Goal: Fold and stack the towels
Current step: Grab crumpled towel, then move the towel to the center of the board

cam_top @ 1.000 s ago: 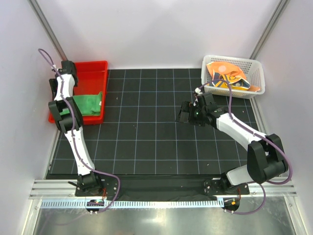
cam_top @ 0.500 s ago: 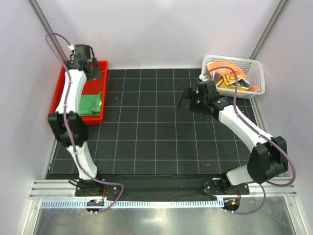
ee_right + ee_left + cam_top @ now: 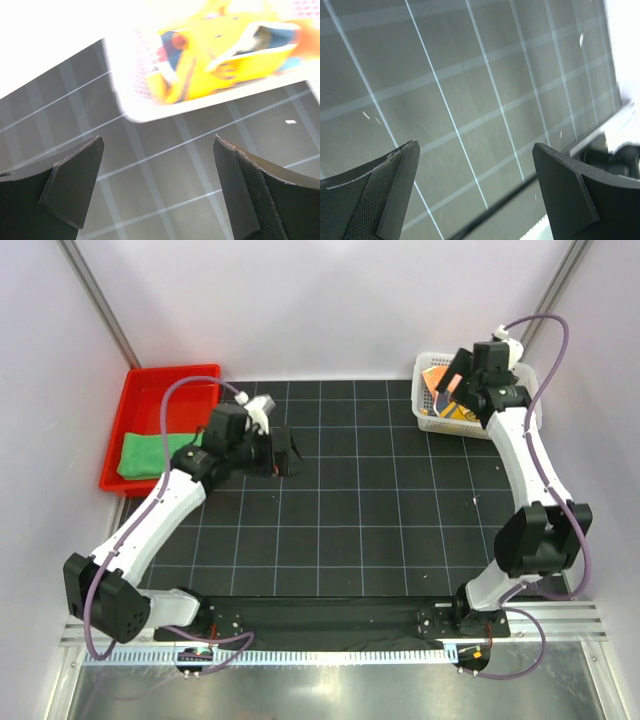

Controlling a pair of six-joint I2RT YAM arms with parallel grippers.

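**One towel trayed, two waiting in the basket**

At the far left, the red tray (image 3: 160,378) holds the green towel (image 3: 150,452), which lies folded into a flat rectangle against the tray's near wall. It looks neat enough to serve as the base of the stack.

Next along, the left gripper (image 3: 283,454) hangs over the black grid mat (image 3: 380,510), just right of the tray and apart from it. Its wrist view shows both fingers spread wide, with only bare mat between them, so it holds nothing.

The middle of the mat carries no cloth.

At the far right, the right gripper (image 3: 455,373) is poised above the left end of the white mesh basket (image 3: 422,400). Its fingers are also parted, and nothing lies between them. Inside the basket sits a crumpled heap of yellow and orange towels (image 3: 220,45). The wrist view is too blurred to separate one towel from the other.

These cloths look light, limp and thin. They will probably sag and unfurl when lifted, and the two may drag each other along. A pinch on a raised ridge or an exposed corner of the topmost layer seems the best hold, kept shallow so the fingers do not snag the mesh wall. Once a towel is spread on the mat, holding it by two corners should keep its edges square for folding.
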